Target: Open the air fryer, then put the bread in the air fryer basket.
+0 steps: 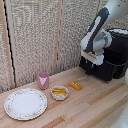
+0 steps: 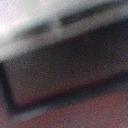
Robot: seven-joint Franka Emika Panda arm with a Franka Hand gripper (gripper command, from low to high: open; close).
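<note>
The air fryer (image 1: pixel 112 60) sits at the far end of the desk (image 1: pixel 95 105), on the exterior view's right, a big black box with rounded corners. Its front drawer panel faces the open desk, and the handle should stand on that panel as a short upright bar, but the arm's wrist covers that spot in the exterior view, so I cannot pick the handle out. The wrist view is badly blurred: it shows only a wide dark panel (image 2: pixel 65 65) filling the picture, with a pale band above it, which I take to be the front of the air fryer seen from very close.

The gripper (image 1: pixel 91 65) hangs right in front of that panel, low against the appliance's near corner, close to it or touching; I cannot tell which. Whether the jaws are spread or closed is not visible in either view, nor whether anything is between them.

Judging from this, the step in hand is probably the end of the pull on the handle. If the bar is upright, the jaws would have closed across it from the sides, and need only finish the pull away from the box, then let go.

The bread (image 1: pixel 75 85) lies on the desk well apart from the gripper, towards the exterior view's left, its long axis slanting.
</note>
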